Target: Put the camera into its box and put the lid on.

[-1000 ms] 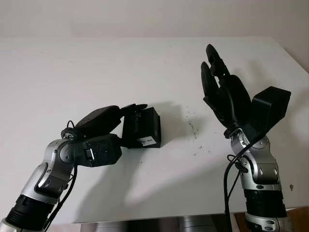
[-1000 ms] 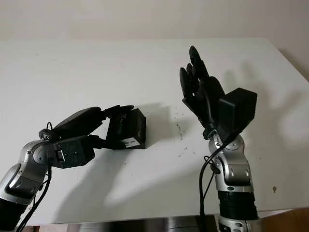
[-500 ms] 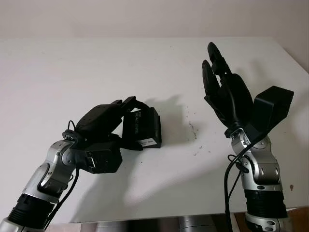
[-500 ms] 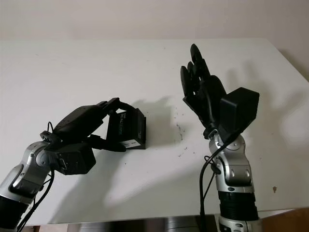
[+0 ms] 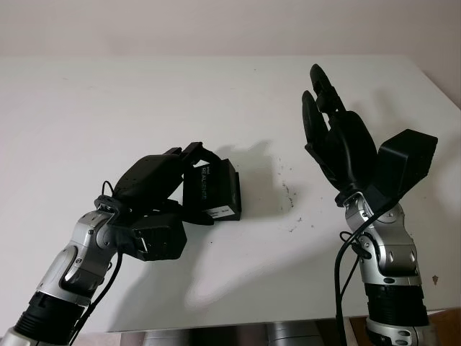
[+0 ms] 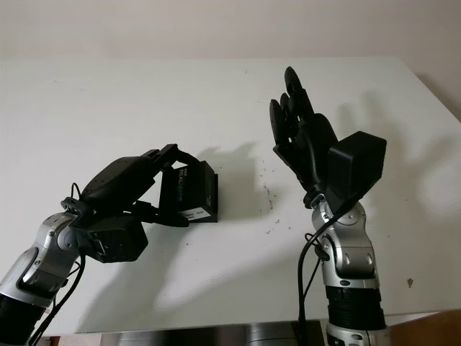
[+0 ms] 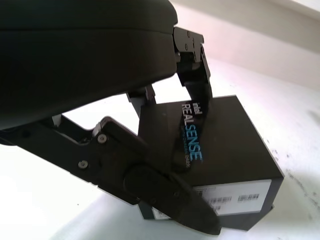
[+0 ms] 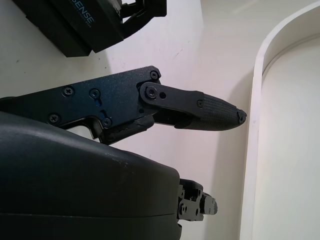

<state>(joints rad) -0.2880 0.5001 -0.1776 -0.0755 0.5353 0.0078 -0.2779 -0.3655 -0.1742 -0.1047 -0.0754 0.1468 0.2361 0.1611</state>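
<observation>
A black camera box (image 5: 216,189) printed "RealSense" stands on the white table (image 5: 144,101), its lid on and a white label on its near face. My left hand (image 5: 193,186) is shut on it from the left. In the left wrist view two fingers (image 7: 192,55) hook over the top of the box (image 7: 225,150) and the thumb (image 7: 170,195) presses across its lower front. My right hand (image 5: 324,108) is open, raised above the table to the right of the box and well apart from it. The box (image 8: 75,25) lies beyond that hand's finger (image 8: 200,110).
Small dark specks (image 5: 290,194) mark the table between the box and the right arm. The table's front edge (image 5: 252,317) runs beneath both forearms, and its right edge (image 5: 439,86) lies past the right hand.
My left wrist has turned, and its fingers have curled over the top of the box with the thumb closing on the front. The box and the right hand have barely moved.
</observation>
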